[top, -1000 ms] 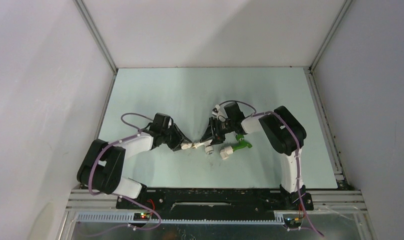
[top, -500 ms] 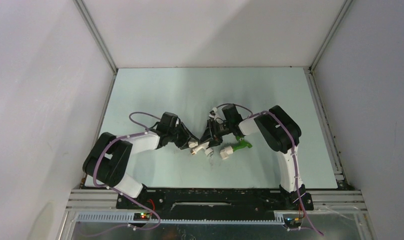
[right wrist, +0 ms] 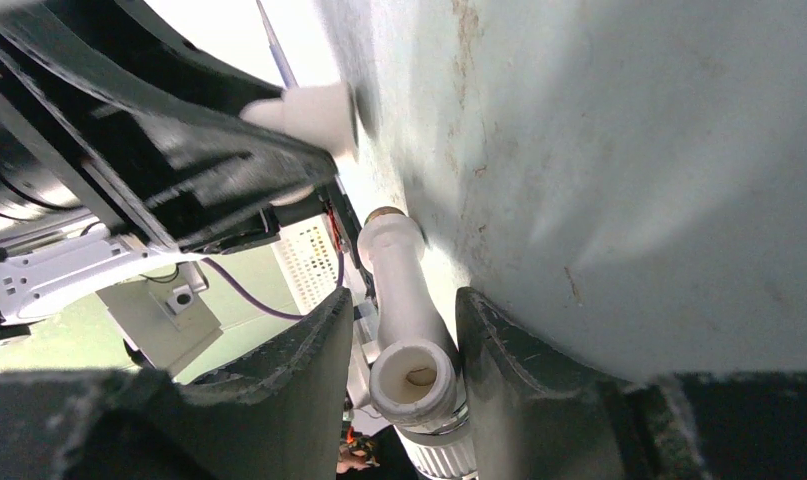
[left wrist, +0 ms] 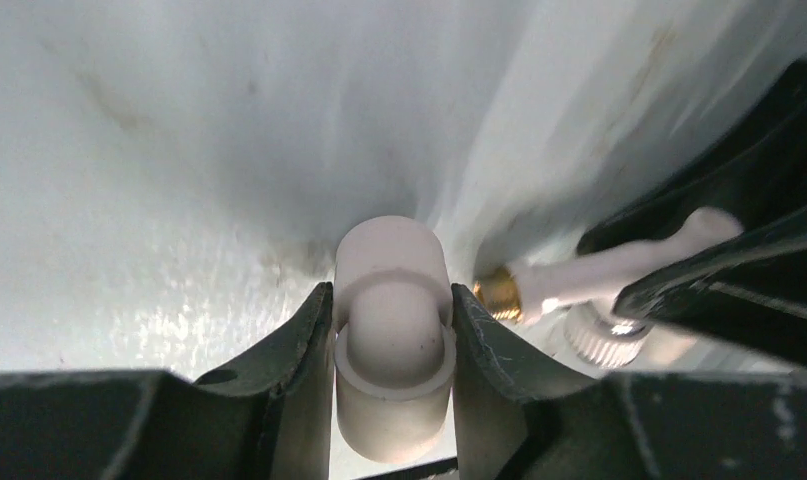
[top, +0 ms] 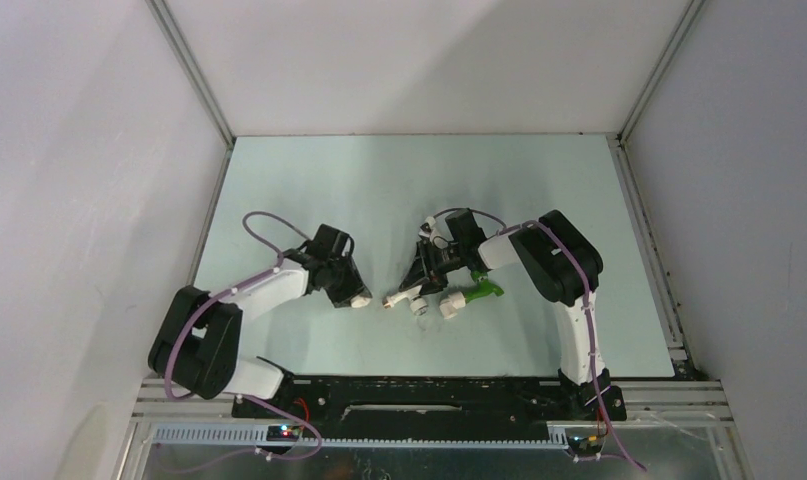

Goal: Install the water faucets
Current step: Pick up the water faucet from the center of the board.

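My left gripper (top: 360,297) (left wrist: 391,312) is shut on a short white pipe fitting (left wrist: 394,300), low over the table. Just to its right is the white water faucet (top: 404,297) (left wrist: 619,265) with a brass threaded tip and a ribbed grey knob (left wrist: 604,337). It sits between the fingers of my right gripper (top: 417,283) (right wrist: 404,297). In the right wrist view its spout (right wrist: 414,380) rests against one finger and a gap shows at the other. A small gap separates the fitting from the brass tip. The green faucet (top: 484,289) lies right of the right gripper, joined to a white fitting (top: 450,306).
A small white part (top: 432,216) lies just behind the right wrist. The pale green table (top: 399,180) is walled by white panels on the left, back and right. Both arm bases stand at the near edge.
My left arm has pulled back to the left with the fitting, which is now apart from the white faucet's tip. The right arm has barely moved.
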